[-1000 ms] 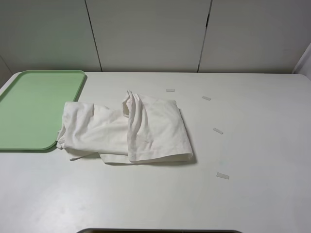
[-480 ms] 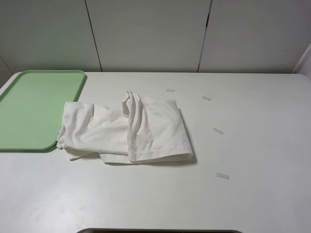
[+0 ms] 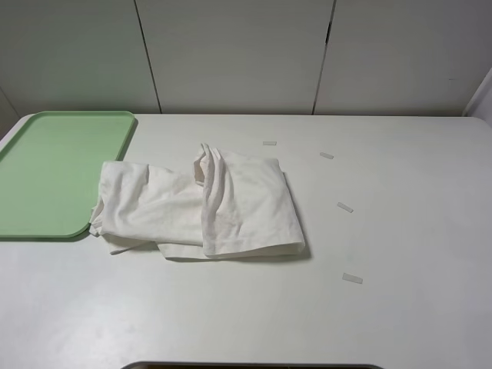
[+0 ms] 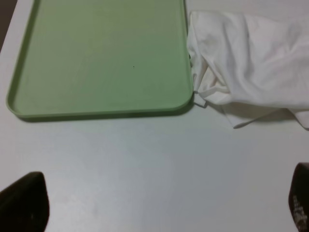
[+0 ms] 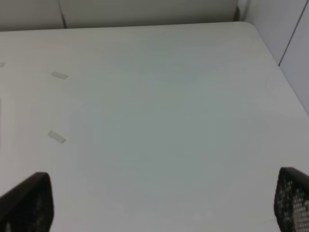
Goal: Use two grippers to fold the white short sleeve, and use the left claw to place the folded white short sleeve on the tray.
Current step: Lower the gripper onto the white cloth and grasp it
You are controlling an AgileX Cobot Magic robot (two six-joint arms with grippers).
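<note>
The white short sleeve (image 3: 204,204) lies crumpled and partly folded on the white table, its left edge touching the pale green tray (image 3: 46,165) at the far left. In the left wrist view the shirt (image 4: 251,63) lies beside the tray (image 4: 96,58). The left claw (image 4: 159,203) is open and empty above bare table, short of the tray's near rim. The right gripper (image 5: 159,200) is open and empty over bare table, away from the shirt. Neither arm shows in the exterior high view.
Several small pale tape strips (image 3: 345,207) lie on the table right of the shirt; three show in the right wrist view (image 5: 56,137). The table's right edge (image 5: 270,53) runs near a wall. A dark edge (image 3: 254,366) shows at the front.
</note>
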